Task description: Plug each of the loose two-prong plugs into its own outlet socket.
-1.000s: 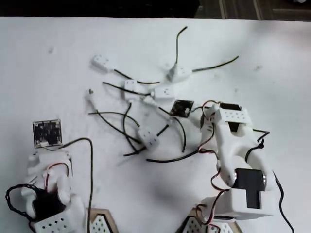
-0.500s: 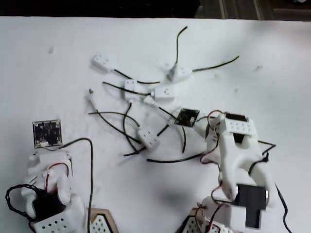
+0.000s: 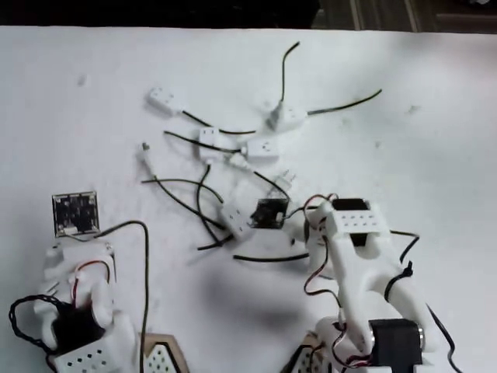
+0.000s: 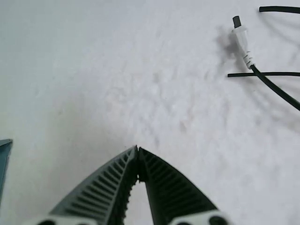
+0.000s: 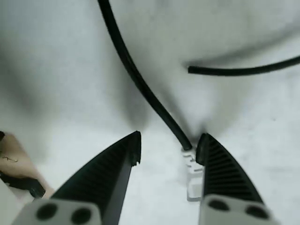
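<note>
- White plug, black cord: just beside one finger of your right gripper, jaws apart.
- Your left gripper: tips pressed together above the white table.

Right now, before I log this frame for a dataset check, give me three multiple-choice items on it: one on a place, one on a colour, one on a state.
1. Where does the white plug lie relative to the right gripper?
A. between its open jaws, close to one
B. far off from it
C. pushed into a socket

2. What colour is the cord that runs to that plug?
A. red
B. black
C. yellow

3. How is the left gripper?
A. wide open
B. shut on a plug
C. shut, holding nothing

Answers:
1 A: the right wrist view shows the plug in the gap beside one jaw.
2 B: the cord is black against the white table.
3 C: the left wrist view shows the jaws meeting over bare table.
</note>
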